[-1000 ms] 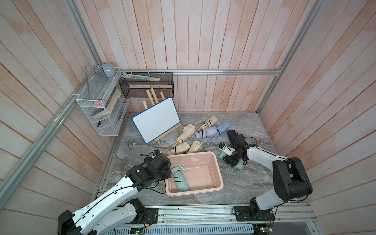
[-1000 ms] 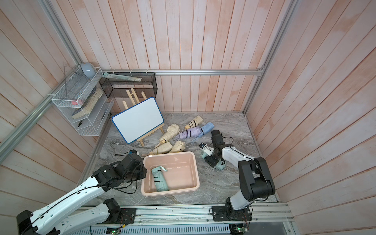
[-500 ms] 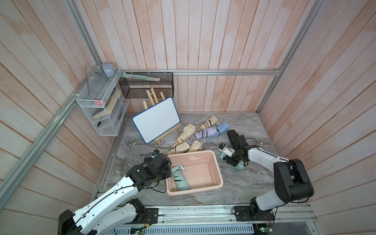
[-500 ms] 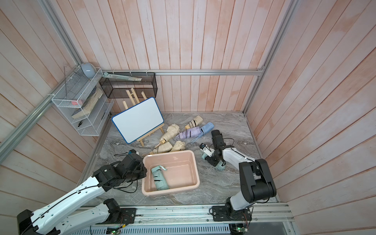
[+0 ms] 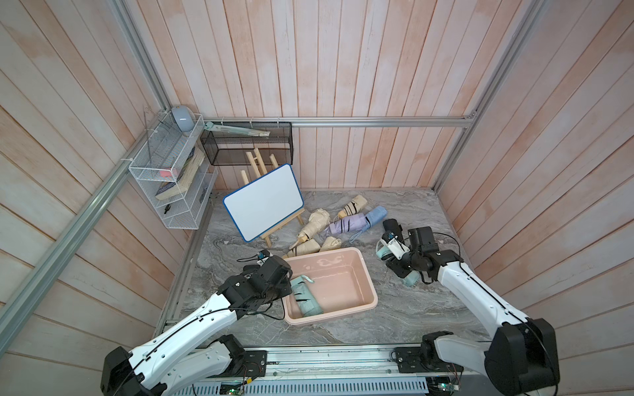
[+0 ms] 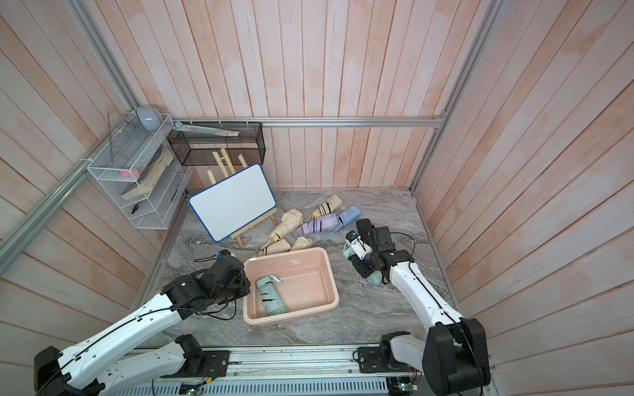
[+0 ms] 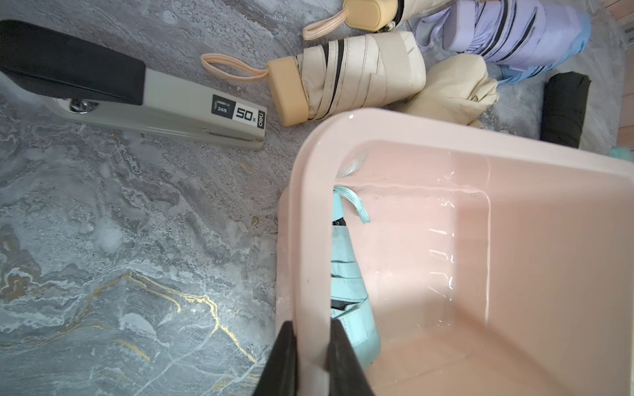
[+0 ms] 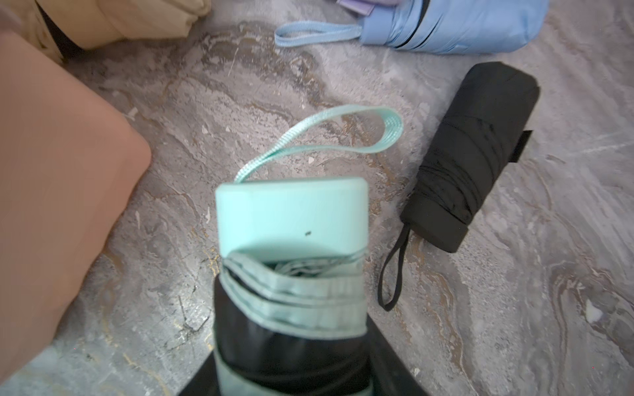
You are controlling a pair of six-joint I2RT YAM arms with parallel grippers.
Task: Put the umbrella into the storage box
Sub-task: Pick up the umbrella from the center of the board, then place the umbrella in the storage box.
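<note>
Pink storage box [image 7: 308, 240] rim pinched by left gripper [image 7: 312, 332], mint umbrella [image 8: 291, 219] by right gripper [image 8: 295, 370] (marble [image 8: 178, 212] between).

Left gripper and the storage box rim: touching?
Touching. The left wrist view shows the left gripper shut on the storage box rim, a black finger pressed against each side, no gap visible.

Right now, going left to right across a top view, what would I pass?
The white wire rack → whiteboard → storage box → right end effector, shut on a mint umbrella.
</note>
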